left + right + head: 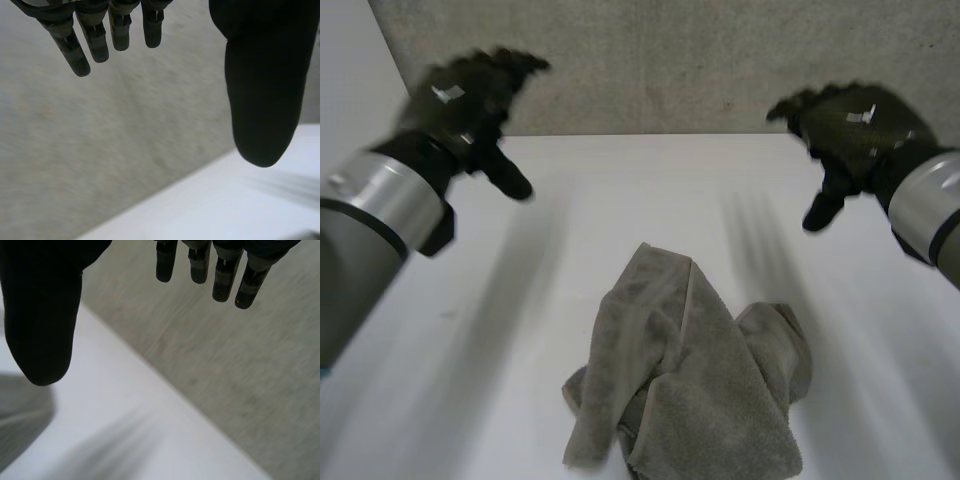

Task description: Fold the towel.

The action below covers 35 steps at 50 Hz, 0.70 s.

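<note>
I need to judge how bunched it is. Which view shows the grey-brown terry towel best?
The head view: the crumpled grey-brown terry towel lies heaped on the white table. The wrist views look past the open left hand and right hand at table edge and grey wall.

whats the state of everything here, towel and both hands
towel: crumpled in a heap, not yet folded, lying on the white table
left hand: open, fingers straight, holding nothing, clear of the towel
right hand: open, fingers straight, holding nothing, clear of the towel
</note>
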Each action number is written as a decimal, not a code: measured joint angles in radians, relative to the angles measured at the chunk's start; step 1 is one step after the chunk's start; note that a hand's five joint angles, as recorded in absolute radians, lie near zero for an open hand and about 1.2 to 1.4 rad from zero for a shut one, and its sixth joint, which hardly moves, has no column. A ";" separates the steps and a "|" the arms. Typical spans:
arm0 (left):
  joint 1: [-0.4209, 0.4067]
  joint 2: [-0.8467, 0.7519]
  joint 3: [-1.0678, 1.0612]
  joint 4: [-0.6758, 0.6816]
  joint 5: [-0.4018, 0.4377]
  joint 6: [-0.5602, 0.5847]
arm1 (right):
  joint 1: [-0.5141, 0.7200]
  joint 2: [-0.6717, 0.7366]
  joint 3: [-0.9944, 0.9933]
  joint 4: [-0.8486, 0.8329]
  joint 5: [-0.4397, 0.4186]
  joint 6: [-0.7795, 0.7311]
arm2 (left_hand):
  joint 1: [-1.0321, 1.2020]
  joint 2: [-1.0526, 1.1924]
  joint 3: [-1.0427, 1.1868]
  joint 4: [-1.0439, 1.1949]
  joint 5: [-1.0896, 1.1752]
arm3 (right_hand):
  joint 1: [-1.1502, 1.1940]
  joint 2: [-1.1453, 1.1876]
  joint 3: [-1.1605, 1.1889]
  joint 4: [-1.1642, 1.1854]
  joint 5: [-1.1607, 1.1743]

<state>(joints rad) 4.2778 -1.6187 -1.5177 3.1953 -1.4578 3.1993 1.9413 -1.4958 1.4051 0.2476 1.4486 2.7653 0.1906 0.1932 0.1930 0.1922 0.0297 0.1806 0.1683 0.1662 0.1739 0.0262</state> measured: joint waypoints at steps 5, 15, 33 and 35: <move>-0.056 -0.076 -0.036 -0.005 0.057 0.056 | 0.002 0.003 0.044 0.118 -0.028 -0.026 | 0.008 0.008 0.008 0.007 0.000 | 0.000 0.000 0.000 0.000 0.000; -0.164 -0.262 -0.109 -0.058 0.078 0.317 | -0.015 -0.015 0.300 0.189 -0.166 -0.115 | 0.008 0.009 0.009 0.010 0.000 | 0.000 0.000 0.000 0.000 0.000; -0.175 -0.358 -0.213 0.008 0.072 0.446 | -0.043 -0.012 0.570 -0.023 -0.233 -0.207 | 0.708 0.701 0.698 0.703 0.682 | 0.829 0.731 0.730 0.703 0.670; -0.175 -0.355 -0.206 0.033 0.069 0.444 | -0.043 -0.004 0.549 -0.070 -0.233 -0.189 | 0.821 0.829 0.827 0.821 0.803 | 0.950 0.822 0.824 0.807 0.773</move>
<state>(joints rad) 4.1027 -1.9735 -1.7234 3.2284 -1.3890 3.6428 1.8978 -1.5002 1.9543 0.1777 1.2151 2.5760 1.0119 1.0224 1.0202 1.0129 0.8324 1.1311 0.9905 0.9898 0.9811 0.7987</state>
